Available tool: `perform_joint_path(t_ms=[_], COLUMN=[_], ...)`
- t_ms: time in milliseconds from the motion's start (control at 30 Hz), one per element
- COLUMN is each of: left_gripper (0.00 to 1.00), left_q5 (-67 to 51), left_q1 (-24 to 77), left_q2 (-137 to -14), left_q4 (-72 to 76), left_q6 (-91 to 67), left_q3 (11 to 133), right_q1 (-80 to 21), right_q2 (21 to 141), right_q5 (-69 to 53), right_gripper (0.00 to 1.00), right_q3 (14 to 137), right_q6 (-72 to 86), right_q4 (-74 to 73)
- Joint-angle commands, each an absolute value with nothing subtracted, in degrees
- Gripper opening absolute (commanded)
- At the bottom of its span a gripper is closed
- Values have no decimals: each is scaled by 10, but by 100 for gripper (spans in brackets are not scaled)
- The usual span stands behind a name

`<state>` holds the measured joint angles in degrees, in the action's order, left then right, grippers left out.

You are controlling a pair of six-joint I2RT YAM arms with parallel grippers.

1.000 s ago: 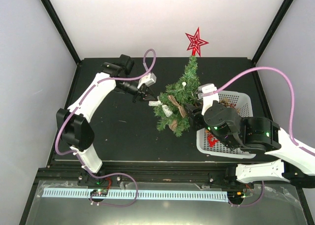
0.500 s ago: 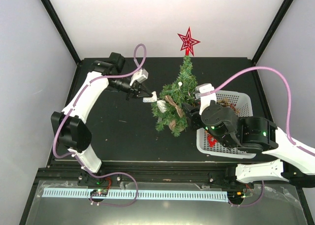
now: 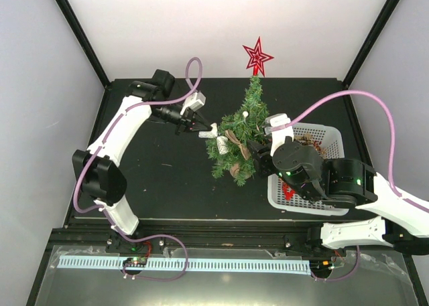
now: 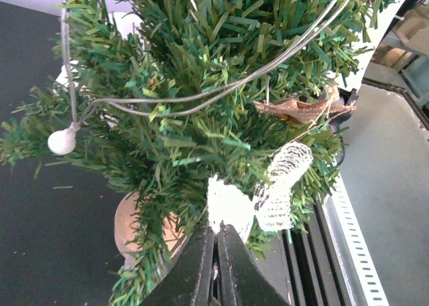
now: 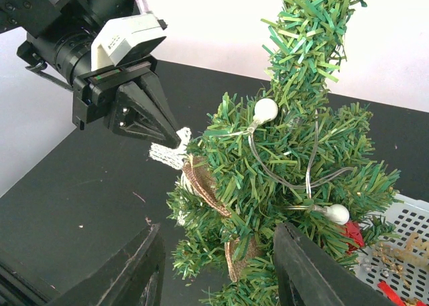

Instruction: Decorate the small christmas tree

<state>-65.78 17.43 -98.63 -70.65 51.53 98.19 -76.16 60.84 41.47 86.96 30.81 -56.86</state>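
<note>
My left claw (image 3: 199,128): fingers pressed together on the white lace ribbon (image 3: 213,132), at the tree's 9 o'clock.
My right claw (image 5: 216,234): part open and holding nothing, close to the tree at its 4 o'clock.
The small christmas tree (image 3: 240,135): mid-tabletop (image 3: 167,179), its tip toward 12 o'clock in the top view, carrying a red star (image 3: 257,55).
Ribbon: its loops lie against the outer needles, just beside a burlap bow (image 5: 201,182).
On the branches: a thin cord with white beads (image 5: 265,110).
Wooden base (image 4: 131,222): visible under the branches; I cannot tell if it touches the tabletop.
White basket (image 3: 332,142): at the tree's 3 o'clock, just beside it.
</note>
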Motion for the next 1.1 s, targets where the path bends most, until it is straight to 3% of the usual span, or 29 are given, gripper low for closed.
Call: perform_joint_path(t_ms=[0, 1067], left_gripper=[2, 3], left_q5=[-673, -606], left_q1=[193, 245], left_q2=[-1003, -1038], left_q4=[-695, -653], left_q6=[503, 459], left_q3=[1011, 994], right_q1=[-764, -764], right_q2=[603, 594], right_q5=[430, 424], right_gripper=[45, 45], right_q3=[862, 848], right_q6=[314, 326], right_q4=[-557, -549])
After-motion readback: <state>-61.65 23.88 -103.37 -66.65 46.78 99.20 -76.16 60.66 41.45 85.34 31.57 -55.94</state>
